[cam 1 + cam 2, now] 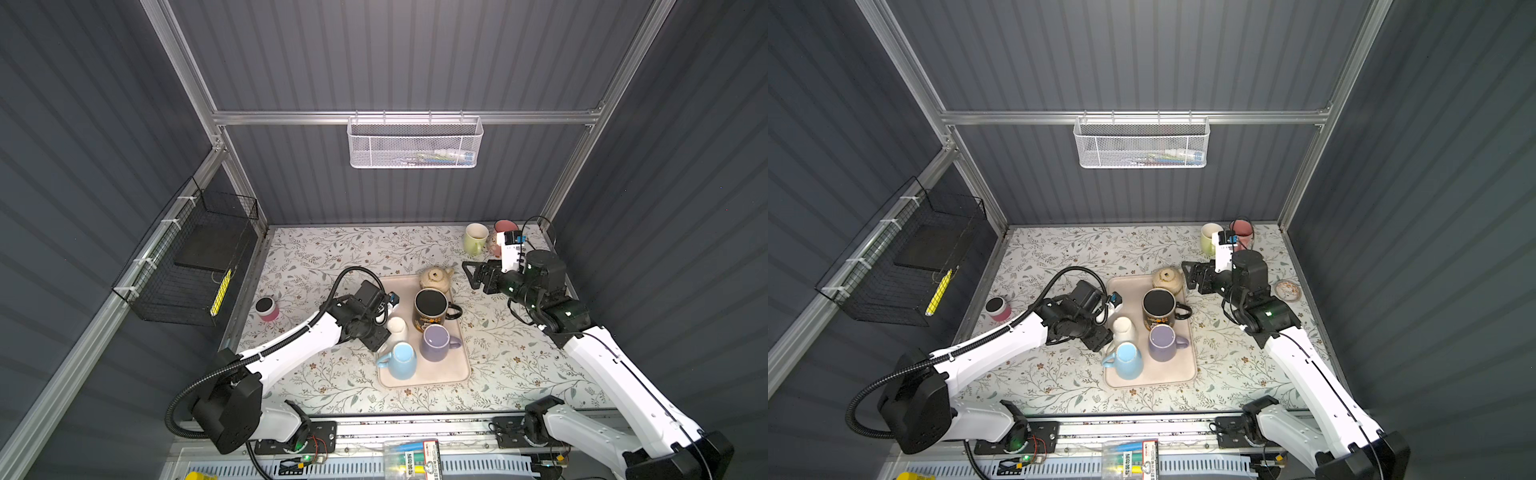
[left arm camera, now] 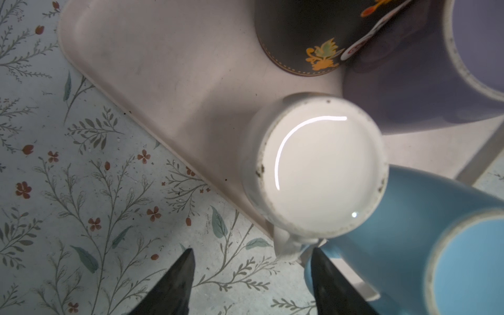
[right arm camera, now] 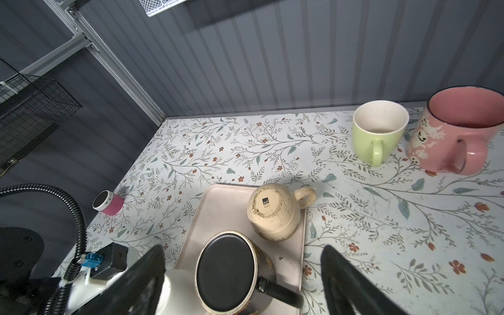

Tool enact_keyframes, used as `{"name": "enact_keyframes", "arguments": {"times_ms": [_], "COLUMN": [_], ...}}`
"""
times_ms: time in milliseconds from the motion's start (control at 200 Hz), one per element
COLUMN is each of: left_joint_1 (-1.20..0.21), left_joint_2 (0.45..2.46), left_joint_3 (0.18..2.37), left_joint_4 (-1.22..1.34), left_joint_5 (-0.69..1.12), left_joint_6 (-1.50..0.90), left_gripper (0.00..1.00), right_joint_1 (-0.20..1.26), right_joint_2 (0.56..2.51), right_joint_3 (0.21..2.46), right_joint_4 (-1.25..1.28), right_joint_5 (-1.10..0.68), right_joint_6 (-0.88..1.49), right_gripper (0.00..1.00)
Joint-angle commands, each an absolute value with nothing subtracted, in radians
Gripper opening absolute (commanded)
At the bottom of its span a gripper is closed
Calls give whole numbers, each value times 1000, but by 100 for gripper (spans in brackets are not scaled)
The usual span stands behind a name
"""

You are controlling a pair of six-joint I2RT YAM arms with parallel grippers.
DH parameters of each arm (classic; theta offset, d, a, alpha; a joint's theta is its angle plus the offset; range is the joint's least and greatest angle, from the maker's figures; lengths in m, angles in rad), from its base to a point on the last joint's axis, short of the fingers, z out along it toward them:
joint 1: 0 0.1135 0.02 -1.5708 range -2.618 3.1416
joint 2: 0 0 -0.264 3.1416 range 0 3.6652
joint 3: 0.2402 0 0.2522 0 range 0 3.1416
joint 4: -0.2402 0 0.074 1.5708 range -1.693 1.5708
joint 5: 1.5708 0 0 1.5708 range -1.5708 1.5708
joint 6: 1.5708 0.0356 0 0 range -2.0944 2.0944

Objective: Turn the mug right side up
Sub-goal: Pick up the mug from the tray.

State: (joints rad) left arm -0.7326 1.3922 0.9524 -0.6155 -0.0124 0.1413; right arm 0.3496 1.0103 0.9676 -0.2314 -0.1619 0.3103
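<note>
A white mug (image 1: 397,328) (image 1: 1123,328) (image 2: 321,169) stands upside down on the pale tray (image 1: 449,370) (image 2: 177,81), near its left edge. My left gripper (image 1: 376,334) (image 2: 253,261) is open just left of it. The mug's handle (image 2: 289,246) lies between the fingers, close to one fingertip (image 2: 320,264), with a gap to the other one. A black mug (image 1: 430,309) (image 3: 226,270) and a beige mug (image 1: 435,279) (image 3: 272,212) also stand upside down on the tray. My right gripper (image 1: 468,275) (image 3: 244,253) hangs open and empty above the table, right of the beige mug.
An upside-down blue mug (image 1: 401,359) (image 2: 409,231) touches the white mug, and an upside-down purple mug (image 1: 436,340) stands beside it. A green mug (image 1: 475,237) and a pink mug (image 3: 461,131) stand at the back right. A pink speaker (image 1: 267,308) sits at the far left.
</note>
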Motion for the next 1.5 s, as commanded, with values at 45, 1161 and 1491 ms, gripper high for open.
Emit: {"name": "enact_keyframes", "arguments": {"times_ms": [45, 1161, 1491], "left_joint_1": [-736, -750, -755], "left_joint_2": [1426, 1562, 1594], "left_joint_3": [956, 1051, 1088], "left_joint_4": [-608, -634, -675], "left_joint_5": [-24, 15, 29], "left_joint_6": [132, 206, 288], "left_gripper": [59, 45, 36], "right_joint_1": [356, 364, 363], "right_joint_2": [1002, 1008, 1012], "right_joint_3": [953, 940, 942], "right_joint_4": [-210, -185, -187], "right_joint_5": [-177, -209, -209], "right_joint_6": [313, 318, 312], "right_gripper": [88, 88, 88]}}
